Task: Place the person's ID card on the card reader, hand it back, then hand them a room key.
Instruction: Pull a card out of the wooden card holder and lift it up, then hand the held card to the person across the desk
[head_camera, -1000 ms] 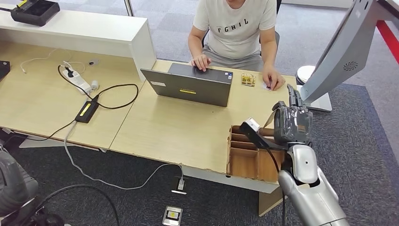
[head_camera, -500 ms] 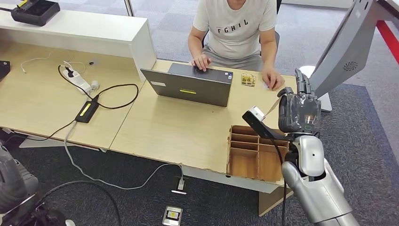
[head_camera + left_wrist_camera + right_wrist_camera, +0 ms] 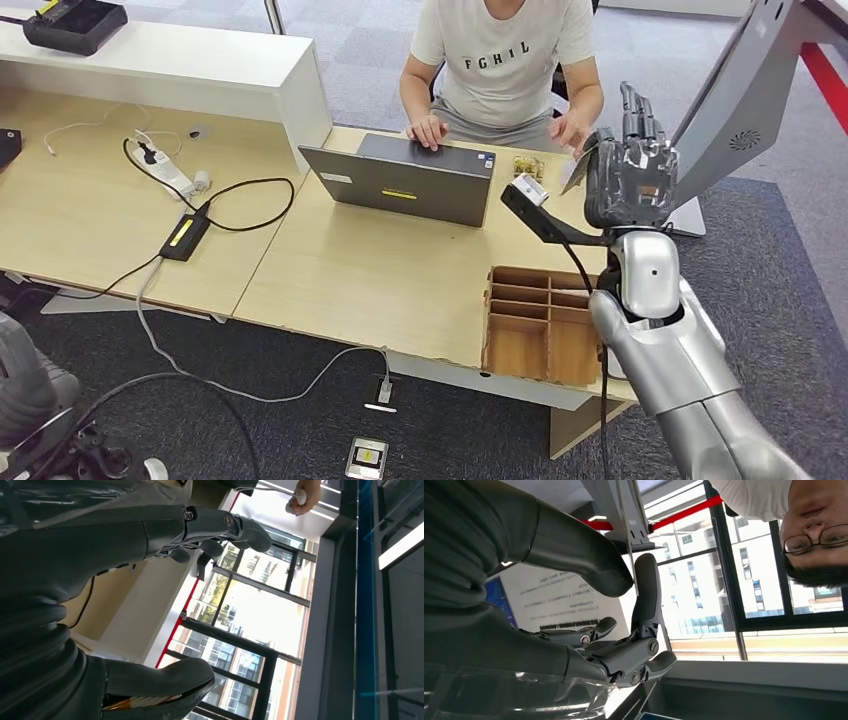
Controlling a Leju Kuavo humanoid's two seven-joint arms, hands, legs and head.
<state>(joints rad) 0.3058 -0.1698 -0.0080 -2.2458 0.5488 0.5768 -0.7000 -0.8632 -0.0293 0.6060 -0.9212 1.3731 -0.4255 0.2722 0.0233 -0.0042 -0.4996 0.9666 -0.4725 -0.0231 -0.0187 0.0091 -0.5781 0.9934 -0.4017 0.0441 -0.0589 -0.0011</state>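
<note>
My right hand (image 3: 630, 175) is raised above the desk's far right corner and pinches a thin pale card (image 3: 575, 170) between thumb and finger. In the right wrist view the card (image 3: 626, 525) shows edge-on between the thumb (image 3: 574, 550) and an upright finger. The person's hand (image 3: 572, 128) is lifted off the desk, just beyond the card. A small yellowish block (image 3: 522, 165) lies on the desk beside the laptop. My left hand (image 3: 165, 535) hangs low with its fingers apart and nothing in it.
A wooden compartment box (image 3: 545, 320) sits at the desk's near right edge, below my right arm. A grey laptop (image 3: 410, 180) stands in front of the seated person. A grey stand (image 3: 730, 110) rises at the right. A power strip (image 3: 165, 170) and cables lie on the left.
My right hand has risen from over the wooden box and moved away from me toward the person, carrying the card. The person's hand has lifted off the desk toward it.
</note>
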